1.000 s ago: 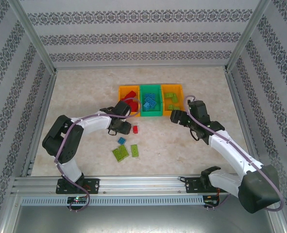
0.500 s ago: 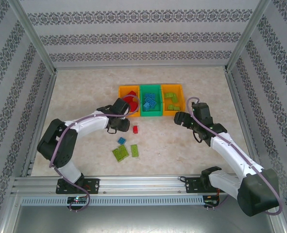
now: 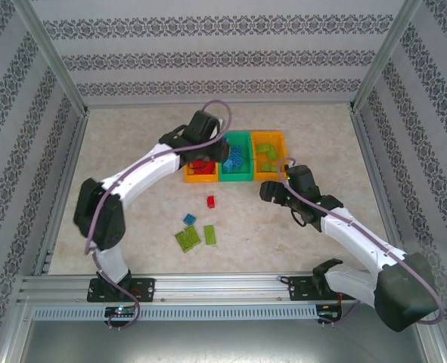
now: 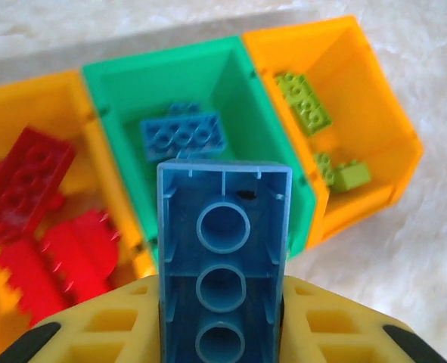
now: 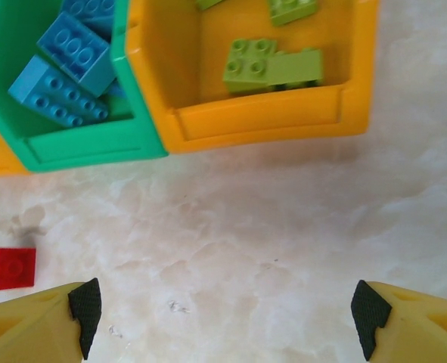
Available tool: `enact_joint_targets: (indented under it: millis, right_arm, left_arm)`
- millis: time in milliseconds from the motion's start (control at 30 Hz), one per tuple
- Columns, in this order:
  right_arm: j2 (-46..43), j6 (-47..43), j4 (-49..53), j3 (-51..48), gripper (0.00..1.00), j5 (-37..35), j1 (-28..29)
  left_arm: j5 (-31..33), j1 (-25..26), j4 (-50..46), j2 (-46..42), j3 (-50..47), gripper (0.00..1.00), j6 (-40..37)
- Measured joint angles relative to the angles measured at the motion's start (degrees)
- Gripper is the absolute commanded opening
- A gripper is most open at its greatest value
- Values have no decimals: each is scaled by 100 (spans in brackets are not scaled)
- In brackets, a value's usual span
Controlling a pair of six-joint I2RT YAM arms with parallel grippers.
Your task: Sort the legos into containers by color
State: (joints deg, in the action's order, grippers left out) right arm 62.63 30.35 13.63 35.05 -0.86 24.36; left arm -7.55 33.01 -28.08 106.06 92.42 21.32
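The left gripper (image 4: 221, 306) is clamped on a blue brick (image 4: 223, 242), whose hollow underside faces the wrist camera. The brick sticks out ahead of the gripper, and in the left wrist view its far end overlaps the near wall of the green bin (image 4: 170, 62). From above, this gripper (image 3: 212, 150) hangs over the green bin's (image 3: 235, 178) left edge, where it meets the orange bin on its left (image 3: 201, 179).

Inside the green bin lie other blue bricks (image 4: 183, 136). Red bricks (image 4: 26, 181) fill the orange bin to its left (image 4: 26, 94), and lime bricks (image 4: 302, 102) sit in the orange bin to its right (image 4: 374, 113).

The right gripper (image 5: 225, 314) is spread wide with nothing between its fingers, over bare worktop (image 5: 231, 227) just in front of the right orange bin.

In front of the left orange bin, apart from it, a red brick (image 3: 210, 201) lies loose. Farther out are a small blue brick (image 3: 189, 219) and two lime bricks (image 3: 187, 238).
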Motion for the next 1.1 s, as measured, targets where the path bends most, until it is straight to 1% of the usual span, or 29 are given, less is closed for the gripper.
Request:
enact_joint_targets:
  millis: [200, 267, 333, 467, 533, 667, 700, 733, 800, 833, 933, 1033, 1100]
  right_arm:
    - [173, 131, -138, -94, 76, -118, 337]
    - [219, 133, -155, -94, 73, -136, 409]
    - [260, 131, -184, -94, 73, -155, 476]
    - [348, 133, -190, -94, 72, -170, 509]
    - [389, 138, -190, -92, 73, -179, 544]
    - [520, 138, -186, -39, 73, -221, 737]
    - [553, 138, -186, -13, 73, -243, 791]
    - [601, 138, -188, 31, 73, -275, 868]
    - [708, 138, -186, 140, 73, -332, 1021]
    - [776, 140, -188, 212, 72, -385, 1123]
    - [1038, 177, -229, 461, 72, -522, 1467]
    - [1488, 310, -278, 835, 73, -656, 1867]
    - [1947, 389, -273, 1226, 74, -752, 2144]
  left_arm:
    - [-155, -15, -297, 1419, 1451, 20, 142]
    - [-179, -39, -424, 1731, 1794, 22, 199]
    - [-190, -52, -533, 1945, 2026, 28, 273]
    - [-192, -87, -664, 2133, 2284, 45, 352]
    - [-195, -87, -693, 2153, 2350, 59, 402]
    - [-197, -87, -721, 2151, 2374, 80, 501]
    - [-195, -87, -717, 2146, 2356, 83, 535]
    - [-208, -87, -715, 2116, 2308, 86, 544]
    - [-214, -87, -713, 1991, 2133, 96, 575]
    - [-210, -87, -710, 1888, 2011, 100, 595]
    - [-118, -90, -678, 1388, 1497, 99, 619]
    - [-11, -118, -507, 562, 680, 99, 627]
    - [61, -219, -308, -208, -76, 99, 671]
